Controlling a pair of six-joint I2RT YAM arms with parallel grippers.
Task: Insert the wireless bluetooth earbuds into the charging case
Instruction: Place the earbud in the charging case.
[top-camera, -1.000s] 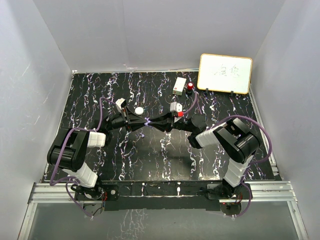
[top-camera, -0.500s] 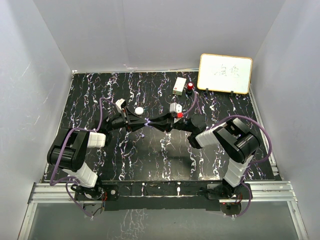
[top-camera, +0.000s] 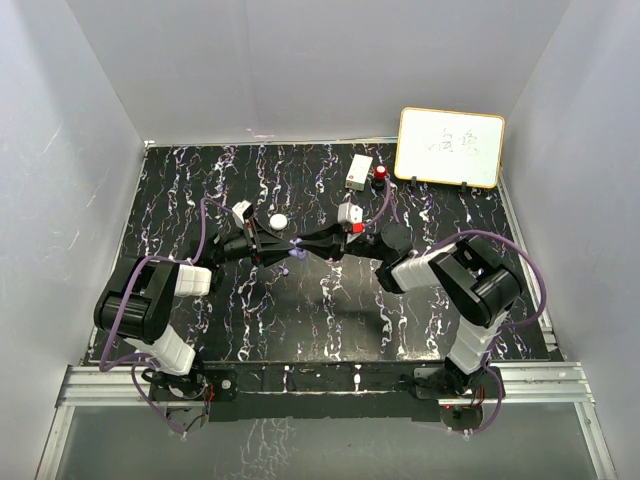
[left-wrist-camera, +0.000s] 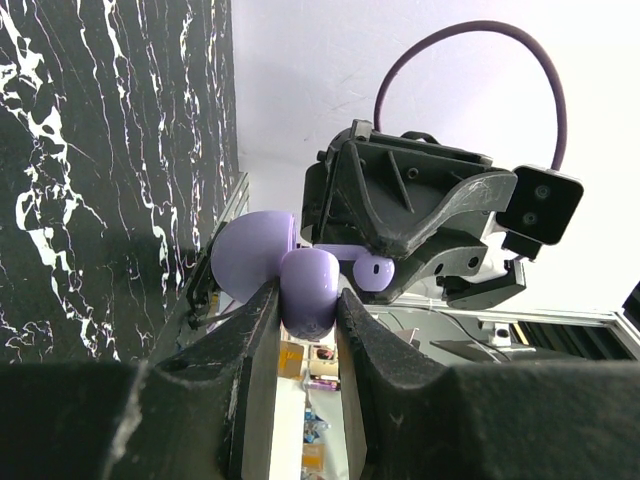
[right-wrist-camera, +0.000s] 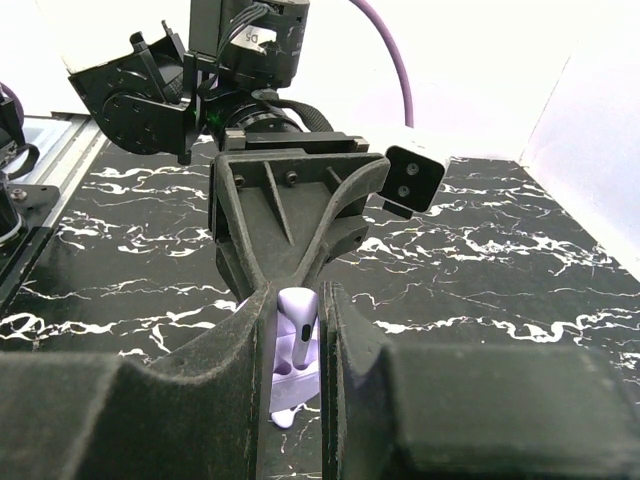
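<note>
Purple earbud (top-camera: 297, 243) and charging case (top-camera: 289, 247) meet mid-frame in the top view. There the left end effector (top-camera: 286, 246) and right end effector (top-camera: 301, 242) stand tip to tip above the worktop (top-camera: 330, 310). A white round piece (top-camera: 278, 221) lies just beyond them.

Left wrist view: the left fingers are clamped on the open lilac case, its lid (left-wrist-camera: 250, 265) swung left. The earbud sits just right of it, pinched in the right tips.

Right wrist view: the right fingers grip the earbud, long axis up-down in frame, with the case directly below. Whether anything already sits inside the case is hidden. Insertion looks not yet done.
</note>
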